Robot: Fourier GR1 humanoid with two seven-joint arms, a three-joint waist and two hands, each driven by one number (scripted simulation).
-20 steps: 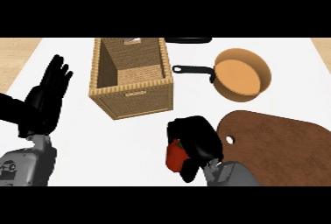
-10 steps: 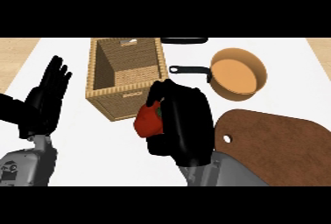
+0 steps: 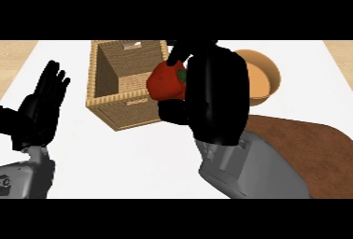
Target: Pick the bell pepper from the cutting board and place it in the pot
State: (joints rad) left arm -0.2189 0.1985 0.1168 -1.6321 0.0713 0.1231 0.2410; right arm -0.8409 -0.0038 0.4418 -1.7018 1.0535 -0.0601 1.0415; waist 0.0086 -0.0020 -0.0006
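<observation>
We are holding the pepper (image 3: 166,84) in our right hand (image 3: 215,93), whose fingers and thumb are curling round it from the 3 o'clock side, so that only its red left flank and a bit of green stem are showing. The pepper is sitting up off the tabletop (image 3: 158,154), near the middle of the view, toward 12 o'clock. Seen from above, it is overlapping the right wall of the basket (image 3: 124,100); we cannot tell how high above that wall it is hanging. The right forearm is coming in from about 5 o'clock and is covering much of the view's centre.

The pot (image 3: 265,79) is lying just past the hand at about 2 o'clock. Only part of its orange bowl is showing, as the hand is hiding its left side. The pepper is not in it yet. The board (image 3: 310,154), brown and rounded, is lying at about 4 o'clock, partly under the forearm, with nothing showing on the part we can see.

The basket, woven and rectangular, is standing at about 11 o'clock, open at the top.

Our left hand (image 3: 40,109) is resting at 9 o'clock near the view's left edge, fingers straight and pointing up, holding nothing and well apart from the basket.
</observation>
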